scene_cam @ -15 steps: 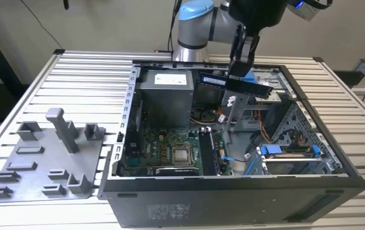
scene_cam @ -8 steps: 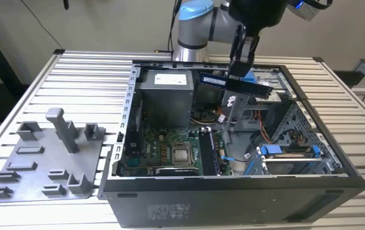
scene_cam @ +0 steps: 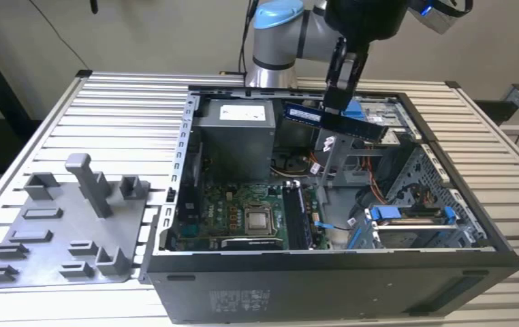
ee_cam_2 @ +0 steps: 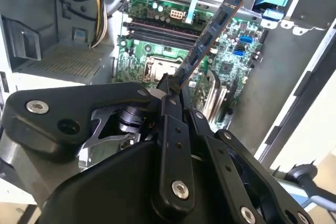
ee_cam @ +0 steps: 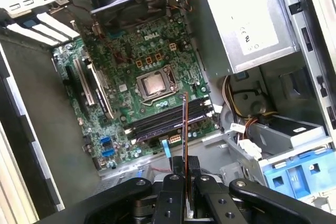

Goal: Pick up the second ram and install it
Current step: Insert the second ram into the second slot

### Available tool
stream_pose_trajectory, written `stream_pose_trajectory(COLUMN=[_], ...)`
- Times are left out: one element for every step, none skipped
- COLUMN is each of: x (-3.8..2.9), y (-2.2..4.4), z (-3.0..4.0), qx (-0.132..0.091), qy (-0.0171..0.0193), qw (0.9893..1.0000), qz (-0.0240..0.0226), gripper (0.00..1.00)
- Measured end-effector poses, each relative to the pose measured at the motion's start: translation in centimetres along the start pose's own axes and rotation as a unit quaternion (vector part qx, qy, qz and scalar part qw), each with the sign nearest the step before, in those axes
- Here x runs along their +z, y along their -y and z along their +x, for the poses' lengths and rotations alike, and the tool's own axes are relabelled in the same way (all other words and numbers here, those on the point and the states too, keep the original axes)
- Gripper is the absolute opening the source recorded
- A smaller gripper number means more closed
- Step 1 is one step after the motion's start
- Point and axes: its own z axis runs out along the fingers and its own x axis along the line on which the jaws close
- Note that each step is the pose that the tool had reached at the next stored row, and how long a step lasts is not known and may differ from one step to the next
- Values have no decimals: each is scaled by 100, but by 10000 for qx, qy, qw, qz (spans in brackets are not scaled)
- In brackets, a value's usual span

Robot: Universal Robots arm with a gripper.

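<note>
Exterior view, read from its left edge: a grey fixture tray (scene_cam: 60, 231) with upright pegs lies on the slatted desk (scene_cam: 105, 102), just beside the open computer case (scene_cam: 332, 286). Inside the case, the green motherboard (scene_cam: 232, 218) lies low at centre-left, with the grey power supply (scene_cam: 237, 126) above it in the frame. Right of that, at upper centre, the end effector (scene_cam: 334, 107) hangs over the case with its fingers closed on the second ram (scene_cam: 364, 127). The stick is in the air, well above the board and tilted, with its pale sticker (scene_cam: 303, 116) at the exterior view's left end. Furthest right sits a drive cage (scene_cam: 405, 214) with blue clips. In the second wrist view the second ram (ee_cam_2: 210, 35) juts out from the end effector (ee_cam_2: 170, 90) at a slant across the board. In the first wrist view it (ee_cam: 185, 129) appears edge-on, leaving the end effector (ee_cam: 186, 169) and crossing the long black memory slots (ee_cam: 168, 119) rather than lying along them. To do this well, I judge that the stick should be turned parallel to its slot and levelled. Its notch should match the slot's key, and it should be pressed straight and evenly. The grip near the middle could let it pivot. A white label (scene_cam: 241, 111) sits on the power supply, and there is print on the case front; I cannot make out either, nor the sticker's text.
</note>
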Motion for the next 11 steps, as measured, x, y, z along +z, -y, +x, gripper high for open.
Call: stream_pose_trajectory(x=[2,4,6,8,10,12,14,15,17,20,22], y=[0,0,0,0,0,0,0,0,0,0,0], z=[0,0,0,0,0,0,0,0,0,0,0], qx=[80,161,241,331,414,499,581,662,745,823,899], qy=[2,3,5,7,9,11,13,15,17,19,21], qw=[10000,9999,9997,9995,9991,9988,9983,9978,9972,9966,9959], qz=[1,2,2,3,4,5,6,7,7,8,9], gripper=[14,14,14,14,14,14,14,14,14,14,14])
